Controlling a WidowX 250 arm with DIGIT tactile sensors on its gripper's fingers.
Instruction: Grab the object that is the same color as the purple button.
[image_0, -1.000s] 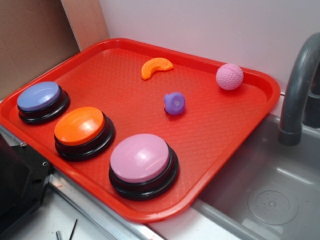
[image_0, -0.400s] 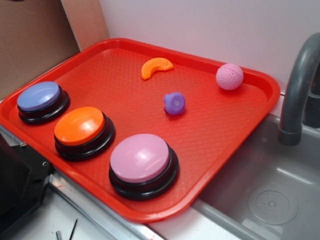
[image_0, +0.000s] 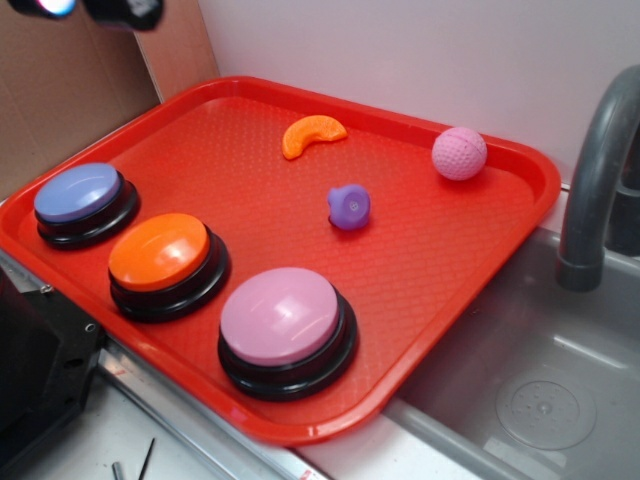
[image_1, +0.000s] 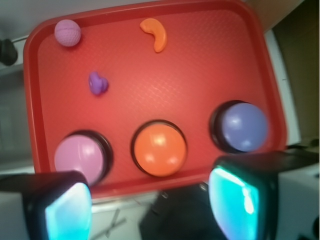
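- Gripper (image_1: 150, 205): in the wrist view its two black fingers with glowing teal pads (image_1: 235, 202) stand spread wide apart at the bottom of the frame, holding nothing. In the exterior view only the tips of the two fingers show at the top left corner, high above the tray.
- Red textured plastic tray (image_0: 470, 250): carries every item; the gripper is above the tray's near long edge, where the buttons stand.
- Round periwinkle-purple domed push button on a black base (image_0: 78, 193): at the left corner of the tray's near edge in the exterior view, first in a row of three.
- Orange domed push button on a black base (image_0: 160, 252): middle of the row, just beside the purple one, not touching it.
- Larger pink-mauve domed push button on a black base (image_0: 281, 316): last in the row, near the tray's front corner.
- Small violet-purple rounded plastic toy with a nub and a pale round face (image_0: 349, 206): lies alone near the middle of the tray, towards the far edge, well apart from the gripper and from the buttons; untouched.
- Orange crescent-shaped plastic slice (image_0: 313, 134): close to the far edge, beyond the toy.
- Pink dimpled ball (image_0: 459, 153): near the far right corner of the tray.
- Grey curved tap (image_0: 598, 170) and grey sink basin (image_0: 540, 400): just beside the tray's right edge.
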